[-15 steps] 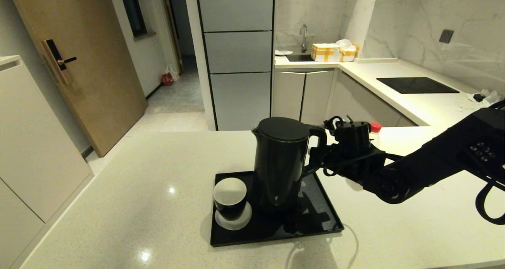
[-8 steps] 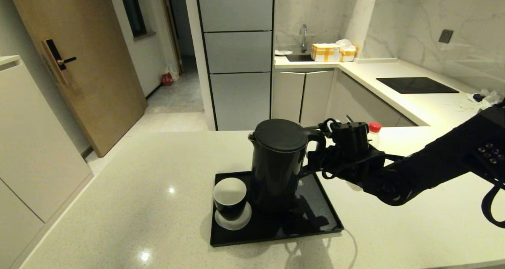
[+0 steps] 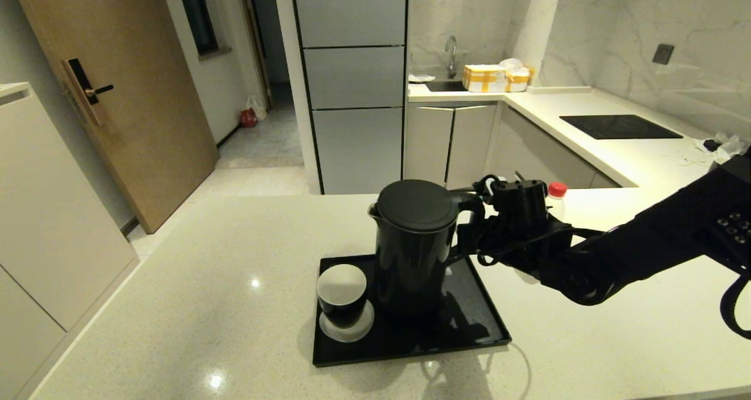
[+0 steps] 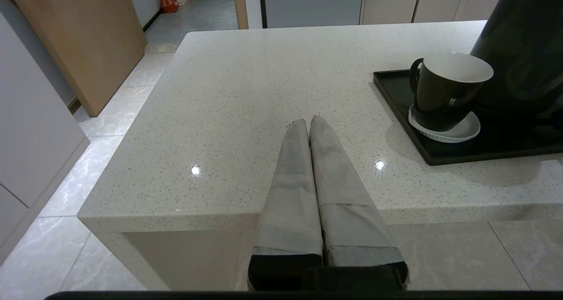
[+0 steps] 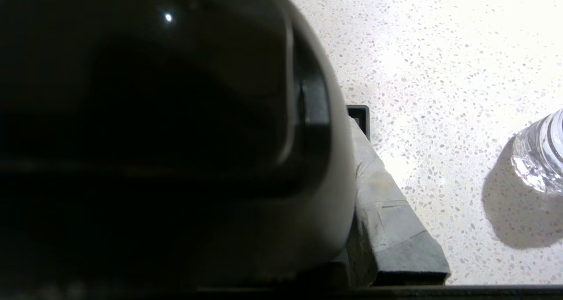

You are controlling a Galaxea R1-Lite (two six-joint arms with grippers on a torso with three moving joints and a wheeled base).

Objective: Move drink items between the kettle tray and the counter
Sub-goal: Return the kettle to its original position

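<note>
Moved: kettle (image 3: 415,244) now upright again, off its earlier tilt.
Right gripper (image 3: 469,236): clamped on the kettle's handle.
Kettle: on tray (image 3: 475,324), mid-counter (image 3: 176,306).
Bottle (image 3: 556,197): on the counter behind the arm.
Left gripper (image 4: 308,125): closed, empty, at the counter's near edge.
Progress: apparently nothing moved across yet.

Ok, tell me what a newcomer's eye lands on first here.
The tall black kettle standing on the black tray in the middle of the pale counter, with the right pincer at its loop handle. Next, the dark cup on its saucer at the tray's left, and the red-capped water bottle behind the right arm. The left pincer hangs shut over the counter's near edge.
</note>
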